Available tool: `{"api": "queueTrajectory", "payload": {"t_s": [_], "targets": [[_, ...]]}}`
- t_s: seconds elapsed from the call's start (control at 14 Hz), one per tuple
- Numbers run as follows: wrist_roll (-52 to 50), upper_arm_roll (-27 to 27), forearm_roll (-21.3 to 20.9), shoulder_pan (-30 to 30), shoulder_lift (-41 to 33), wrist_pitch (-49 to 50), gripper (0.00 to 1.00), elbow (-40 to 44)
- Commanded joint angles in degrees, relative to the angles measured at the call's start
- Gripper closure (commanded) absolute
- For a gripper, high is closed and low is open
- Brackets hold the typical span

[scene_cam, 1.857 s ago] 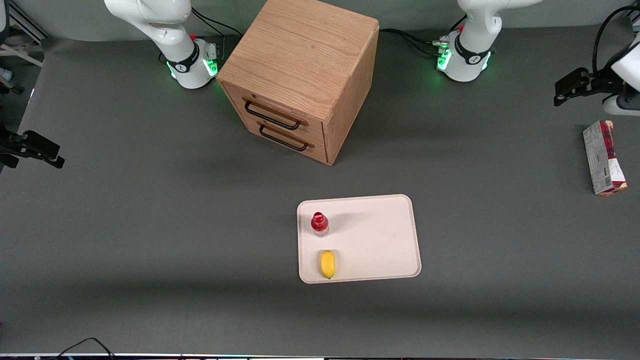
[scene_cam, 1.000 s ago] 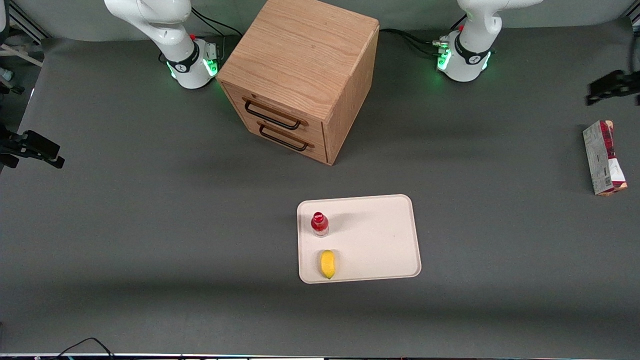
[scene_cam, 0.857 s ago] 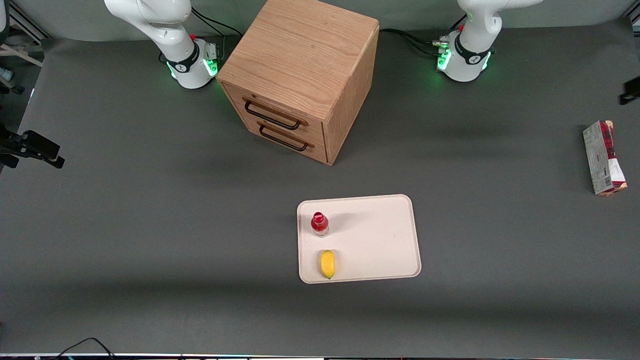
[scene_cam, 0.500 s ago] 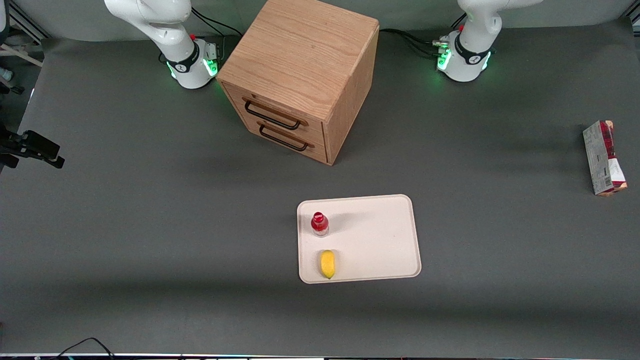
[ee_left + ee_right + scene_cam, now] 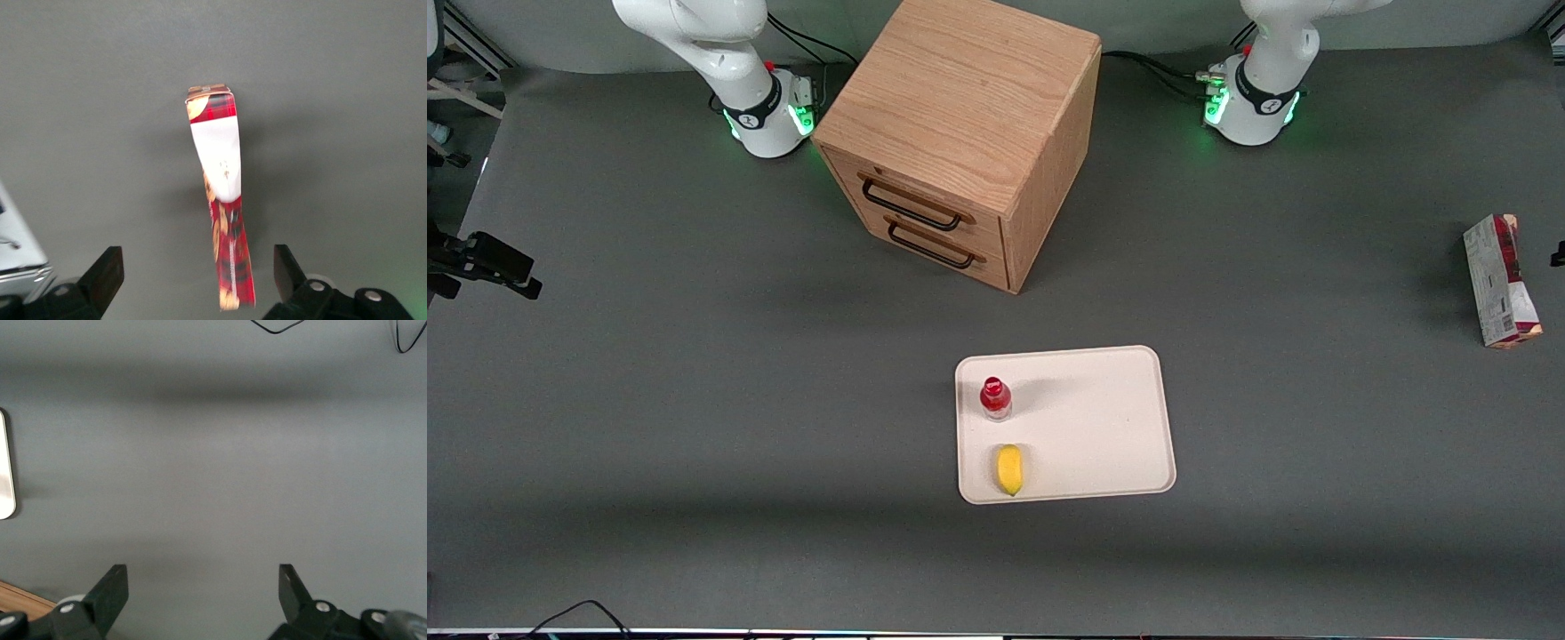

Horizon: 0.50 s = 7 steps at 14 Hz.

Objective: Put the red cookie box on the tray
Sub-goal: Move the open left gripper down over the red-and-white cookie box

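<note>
Grey matting covers the table, where the long dark-red cardboard cookie box (image 5: pixel 1501 280) lies toward the working arm's end, well apart from the flat cream-white tray (image 5: pixel 1103 418). Above the box hovers the left arm's gripper (image 5: pixel 197 283), pointing straight down, its black fingers (image 5: pixel 107 273) spread wide and empty either side of it.

I'm seeing even overhead light, soft broad shadow bands across the table (image 5: pixel 694 373). Green glow at both arm bases. The gripper (image 5: pixel 197 280) hangs above the red cookie box (image 5: pixel 220 200); box label washed out by glare, slightly blurred.
</note>
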<state>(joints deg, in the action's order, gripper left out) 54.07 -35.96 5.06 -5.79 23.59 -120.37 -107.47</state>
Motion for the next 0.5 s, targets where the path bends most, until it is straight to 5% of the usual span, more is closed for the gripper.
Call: {"api": "queueTrajectory", "payload": {"t_s": [0.0, 0.43], "targets": [[1.13, -0.60, 3.19, 0.60, -0.83, -7.66, 0.00, -6.94], [6.56, -0.60, 11.26, -0.01, 2.06, -17.88, 0.00, -13.12]]}}
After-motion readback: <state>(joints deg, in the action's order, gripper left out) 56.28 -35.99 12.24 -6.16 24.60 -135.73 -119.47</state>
